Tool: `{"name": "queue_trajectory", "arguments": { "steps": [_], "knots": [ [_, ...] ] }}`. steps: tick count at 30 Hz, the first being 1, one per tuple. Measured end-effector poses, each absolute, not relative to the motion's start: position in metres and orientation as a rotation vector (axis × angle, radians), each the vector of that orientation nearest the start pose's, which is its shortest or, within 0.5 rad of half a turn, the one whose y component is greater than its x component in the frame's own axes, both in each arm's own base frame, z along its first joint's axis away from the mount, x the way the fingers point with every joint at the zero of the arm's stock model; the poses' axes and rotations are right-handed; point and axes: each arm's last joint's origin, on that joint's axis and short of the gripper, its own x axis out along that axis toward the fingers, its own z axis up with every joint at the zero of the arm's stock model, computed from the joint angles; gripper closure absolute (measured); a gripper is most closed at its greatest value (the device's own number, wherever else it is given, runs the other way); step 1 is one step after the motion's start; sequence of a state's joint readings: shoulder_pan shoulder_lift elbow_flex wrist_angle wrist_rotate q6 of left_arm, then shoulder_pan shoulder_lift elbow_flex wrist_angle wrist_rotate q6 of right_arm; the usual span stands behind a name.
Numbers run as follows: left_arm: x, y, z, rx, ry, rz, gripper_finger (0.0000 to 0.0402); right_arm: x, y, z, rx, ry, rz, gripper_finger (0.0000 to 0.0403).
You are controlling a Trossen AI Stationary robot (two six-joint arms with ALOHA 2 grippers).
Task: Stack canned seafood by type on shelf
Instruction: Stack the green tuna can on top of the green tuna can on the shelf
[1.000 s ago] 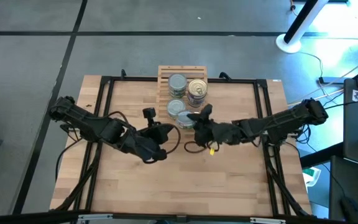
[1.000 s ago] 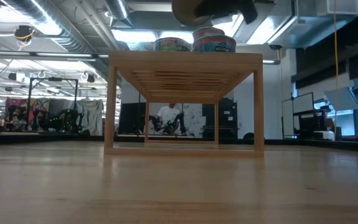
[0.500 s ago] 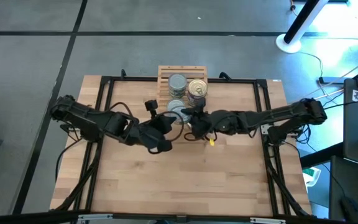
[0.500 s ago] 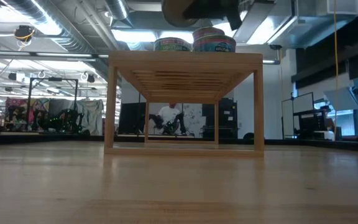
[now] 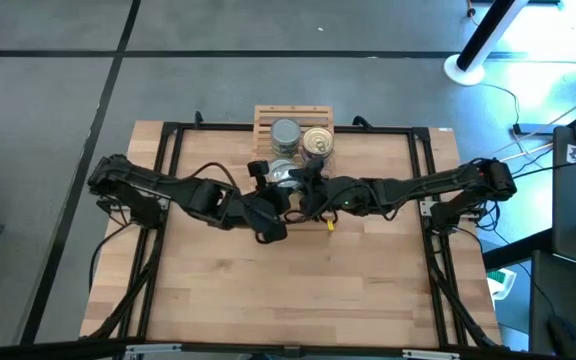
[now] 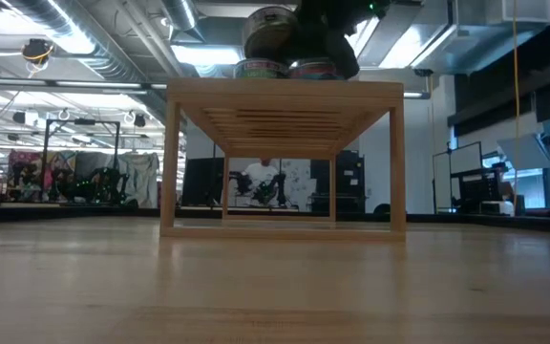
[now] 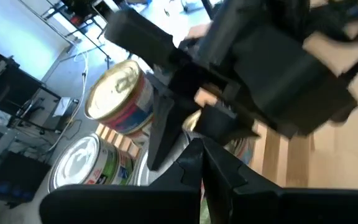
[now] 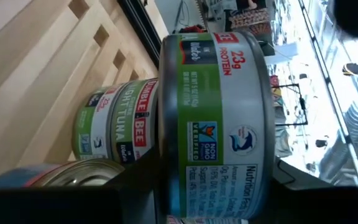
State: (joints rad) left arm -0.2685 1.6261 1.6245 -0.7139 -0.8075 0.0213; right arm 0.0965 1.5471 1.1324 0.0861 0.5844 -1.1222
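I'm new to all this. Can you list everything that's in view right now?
shelf: one, light-wood slats, far middle of the table.
cans on shelf: at least three, silver or gold tops, some with green labels; others may be hidden.
held can: one, green label, just above the shelf's cans.
table: one, light wood.
person: one, far behind the table.
left gripper: dark, fingers shut, nothing in them, by the shelf.
right gripper: dark, fingers clamping the held can.

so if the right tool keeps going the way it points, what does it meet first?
Probably the green-labelled tuna can on the shelf, just beyond the can the right tool holds; depth unclear.
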Motion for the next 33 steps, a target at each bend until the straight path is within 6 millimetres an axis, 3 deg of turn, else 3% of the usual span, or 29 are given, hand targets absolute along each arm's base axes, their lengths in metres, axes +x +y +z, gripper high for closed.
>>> {"name": "queue_trajectory", "arguments": {
  "steps": [9, 33],
  "knots": [
    [0.344, -0.071, 0.356, 0.442, 0.701, 0.499, 0.0399, 0.35, 0.018, 0.295, -1.205, 0.546, -0.294, 0.0262],
    [0.342, -0.065, 0.354, 0.426, 0.737, 0.521, 0.0399, 0.351, 0.018, 0.296, -1.2, 0.523, -0.263, 0.0261]
  ]
}}
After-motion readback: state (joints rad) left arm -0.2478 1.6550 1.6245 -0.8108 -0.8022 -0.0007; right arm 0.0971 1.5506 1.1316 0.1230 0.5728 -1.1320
